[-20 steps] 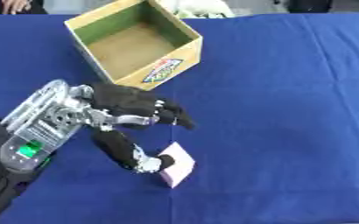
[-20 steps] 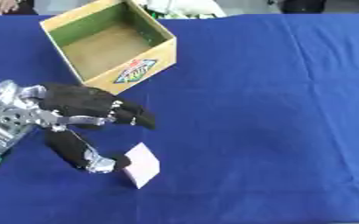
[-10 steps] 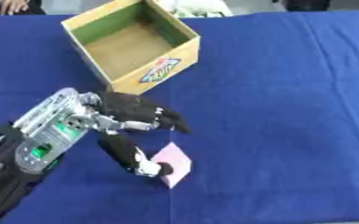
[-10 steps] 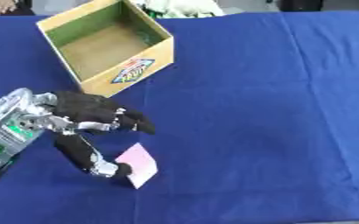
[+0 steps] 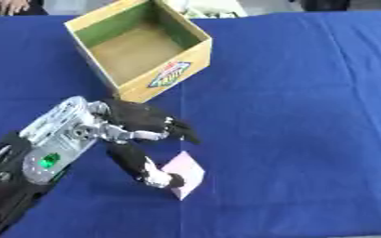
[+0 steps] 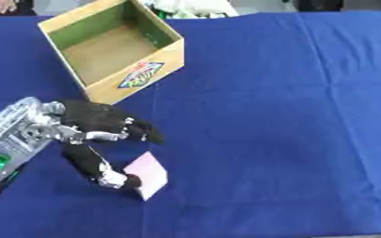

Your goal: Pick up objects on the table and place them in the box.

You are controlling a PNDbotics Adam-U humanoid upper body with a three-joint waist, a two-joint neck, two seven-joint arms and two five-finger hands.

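**Q:** At the fingertips, item one: what is held?

**A:** My left hand [image 5: 137, 128], entered from the lower left. Nothing is held yet: the thumb tip touches the left side of a small pink block [image 5: 186, 173], the fingers stretched out above it. Entry: contact made at the block's left edge only, the rest of it free.

**Q:** Condition of the block against a second ago?

**A:** Practically unchanged. A second ago it sat the same way on the table; half a second ago it had not tipped either. Its broad pink face stands tilted up toward the camera, one low edge seemingly touching the blue cloth [image 5: 307, 116]. My wrist has dropped lower in both views. Judgement: the lift has not started, the block is only touched by the thumb and is not yet clear of the table.

**Q:** Destination?

**A:** One cardboard box [image 5: 88, 49], open-topped, green on the inner walls, a coloured label on its front side. It stands up and slightly left of the hand, near but apart, and looks empty inside as far as I can see.

**Q:** Other hand?

**A:** Right hand: not in view in either eye.

**Q:** Remaining work?

**A:** Grip and raise the block, carry it up over the box's near wall, release inside. Risk noted: if held by one corner, the block may swing or slip out during the carry.
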